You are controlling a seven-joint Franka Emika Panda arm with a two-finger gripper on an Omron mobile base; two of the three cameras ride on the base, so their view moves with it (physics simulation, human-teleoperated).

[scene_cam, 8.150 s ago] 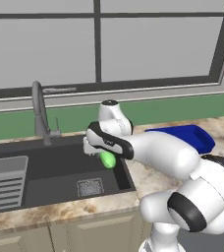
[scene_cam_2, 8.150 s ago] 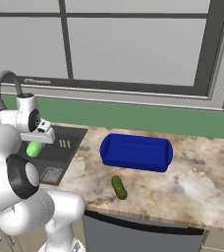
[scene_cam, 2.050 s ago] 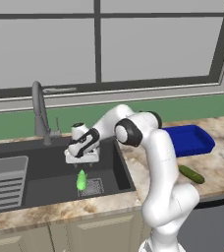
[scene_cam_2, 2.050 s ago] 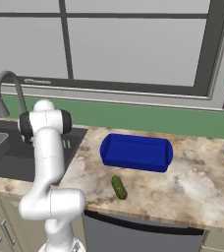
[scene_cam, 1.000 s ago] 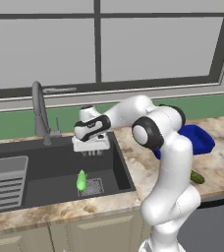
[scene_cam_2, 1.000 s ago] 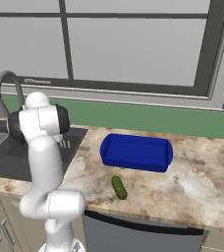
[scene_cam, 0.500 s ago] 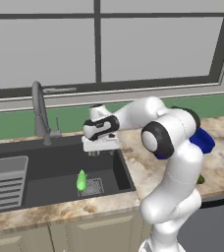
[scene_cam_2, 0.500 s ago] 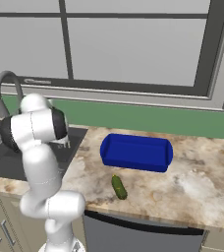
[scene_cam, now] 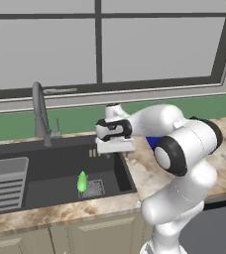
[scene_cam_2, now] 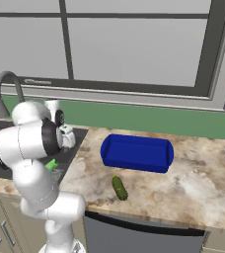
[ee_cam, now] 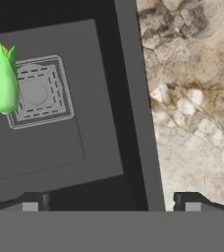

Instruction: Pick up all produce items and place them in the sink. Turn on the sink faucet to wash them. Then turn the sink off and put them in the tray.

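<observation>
While the hand [ee_cam: 109, 204] gapes wide and empty, 1 lime-green pointed vegetable [scene_cam: 82, 181] lies beside the drain grate [ee_cam: 38, 92].

A speckled tan stone counter [scene_cam_2: 193, 185] runs beneath the window and carries a dark recessed sink [scene_cam: 50, 168] at its left end. On the counter, the deep-blue tray [scene_cam_2: 137, 152] lies near the back wall, and the darker olive vegetable [scene_cam_2: 119, 188] lies just off the tray's 7 o'clock corner, apart from it and close to the front edge. In the hand view, the counter surface [ee_cam: 192, 98] lies at 3 o'clock of the sink wall [ee_cam: 136, 113].
</observation>
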